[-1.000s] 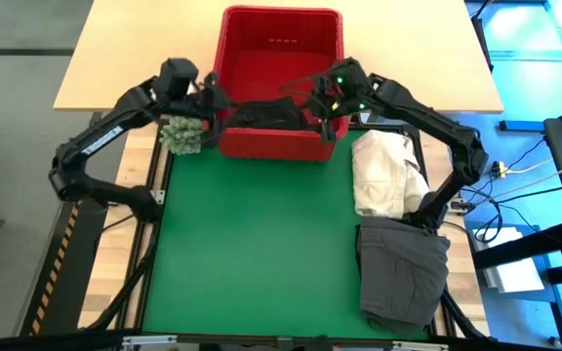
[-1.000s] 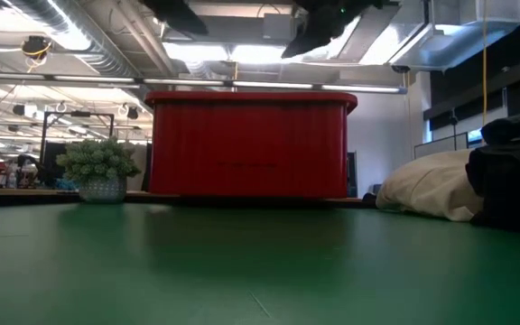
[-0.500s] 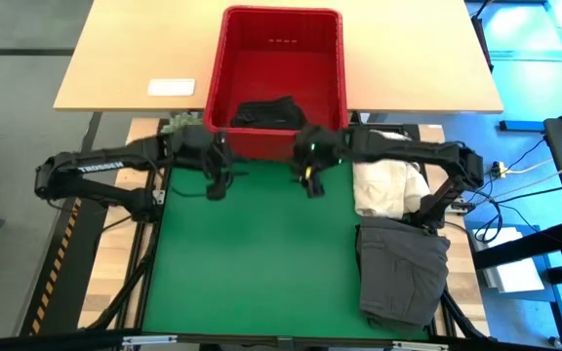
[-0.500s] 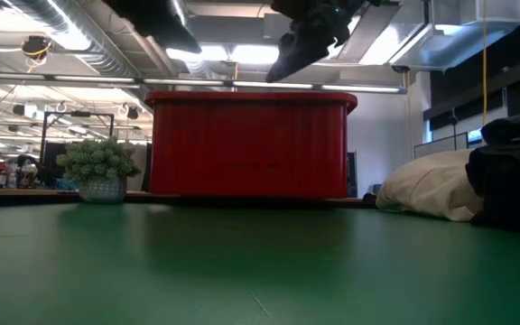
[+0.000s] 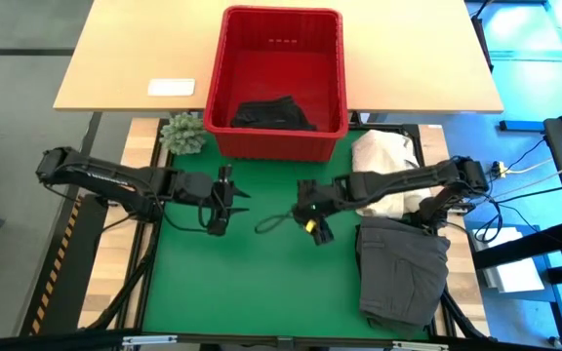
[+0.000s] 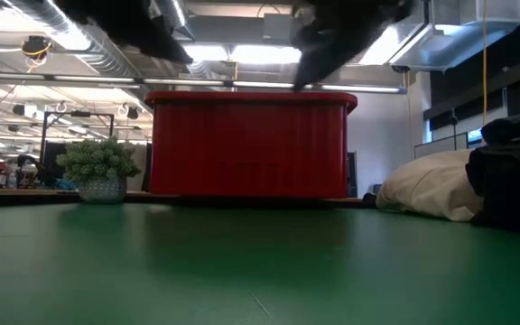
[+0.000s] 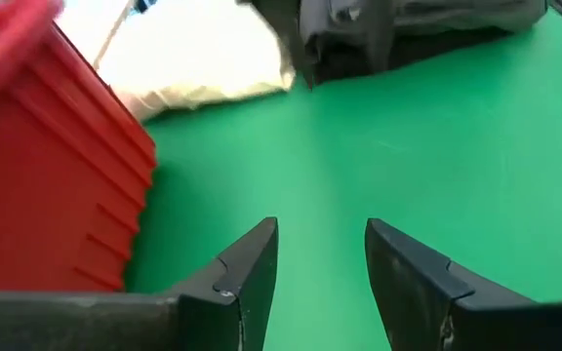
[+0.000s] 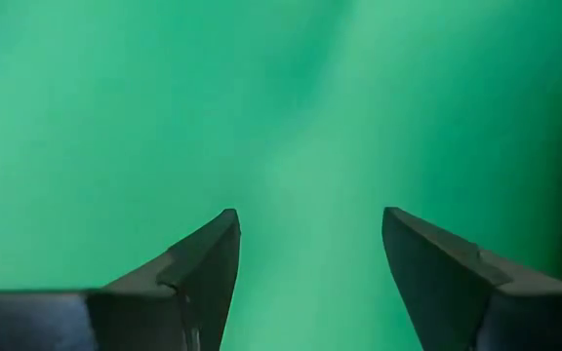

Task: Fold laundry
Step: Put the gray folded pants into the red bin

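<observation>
The left claw [image 5: 224, 199] hangs over the green mat [image 5: 252, 283] on the counter, on the left side, a little in front of the red basket [image 5: 224, 83]. Its two dark fingers [image 7: 247, 268] are spread apart, and there is nothing between them, only green mat below. The right claw [image 5: 312, 209] hangs over the middle of the mat, near the left claw but not touching it. Its fingers [image 8: 203, 258] are spread wide too, and they hold nothing.

The laundry is in two places. One dark cloth [image 5: 271, 114] lies crumpled in the red basket, at the end nearest the mat. A dark grey cloth [image 5: 403, 268] lies in a folded heap on the right side of the mat, close to the front edge. In the low view it shows as a dark pile [image 6: 513, 185] at the far right.

A cream-white cloth heap [image 5: 383, 175] lies between the basket and the grey cloth, touching the grey cloth. The right arm reaches across it.

A small bushy green plant [image 5: 183, 134] stands just beside the left front corner of the basket. A small white card [image 5: 172, 88] lies on the pale wooden counter [image 5: 135, 58], left of the basket.
</observation>
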Controlling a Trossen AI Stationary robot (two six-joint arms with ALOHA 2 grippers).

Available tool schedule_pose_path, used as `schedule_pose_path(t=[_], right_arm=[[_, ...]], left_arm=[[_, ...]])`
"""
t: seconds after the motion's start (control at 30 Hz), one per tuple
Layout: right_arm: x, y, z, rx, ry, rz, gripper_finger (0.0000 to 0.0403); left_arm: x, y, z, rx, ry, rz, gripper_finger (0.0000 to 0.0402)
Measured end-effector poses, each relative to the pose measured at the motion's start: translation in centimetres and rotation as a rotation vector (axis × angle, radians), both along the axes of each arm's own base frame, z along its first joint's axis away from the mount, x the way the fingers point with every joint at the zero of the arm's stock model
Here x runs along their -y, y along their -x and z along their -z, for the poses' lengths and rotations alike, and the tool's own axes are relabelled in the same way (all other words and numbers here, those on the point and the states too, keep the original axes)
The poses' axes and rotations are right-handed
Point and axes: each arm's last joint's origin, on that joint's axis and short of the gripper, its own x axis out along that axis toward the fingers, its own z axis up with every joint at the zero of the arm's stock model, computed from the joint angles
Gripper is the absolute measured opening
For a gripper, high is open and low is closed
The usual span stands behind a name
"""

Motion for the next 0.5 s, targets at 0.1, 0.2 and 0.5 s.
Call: schedule_pose_path(t=[0.1,0.2,0.5], right_arm=[[-1.4,1.1,0.5,-0.125,-0.081,0.005,0.0249],[-2.5,2.6,1.1,-0.287,-0.150,0.036,0.0241],[-5.0,6.8,-0.6,-0.652,-0.172,0.156,0.0133]], left_arm=[[0.5,0.2,1.2,-0.013,0.032,-0.003,0.0149],[0.9,0.5,2.3,-0.025,0.064,-0.008,0.0149],[1.1,0.5,3.9,0.040,0.106,-0.017,0.0149]])
